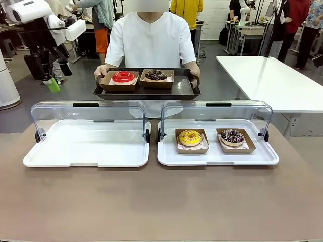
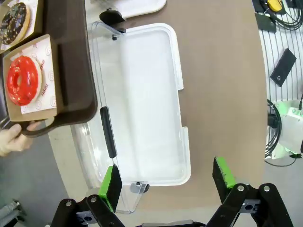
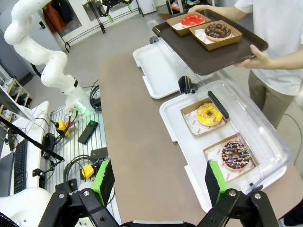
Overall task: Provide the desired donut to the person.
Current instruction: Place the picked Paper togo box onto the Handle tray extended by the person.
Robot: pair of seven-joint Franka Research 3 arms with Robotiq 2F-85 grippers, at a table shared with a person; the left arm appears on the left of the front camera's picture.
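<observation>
A yellow-glazed donut [image 1: 190,137] and a chocolate donut with sprinkles [image 1: 232,135] sit in cardboard boxes on the right white tray [image 1: 217,157], whose clear lid stands raised. At the far side the person [image 1: 151,40] holds a dark tray [image 1: 184,89] carrying a red donut [image 1: 123,76] and a dark chocolate donut [image 1: 156,75]. My left gripper [image 2: 167,182] is open, high above the empty left white tray [image 2: 147,104]. My right gripper [image 3: 159,182] is open too, well above the table, with the yellow donut [image 3: 209,114] and the sprinkled donut [image 3: 236,155] ahead of it.
The left arm [image 1: 48,22] hangs high at the far left. Both clear lids [image 1: 88,113] stand upright along the trays' far edges. A white table [image 1: 272,80] stands at the back right. Bare brown tabletop [image 1: 161,201] lies in front of the trays.
</observation>
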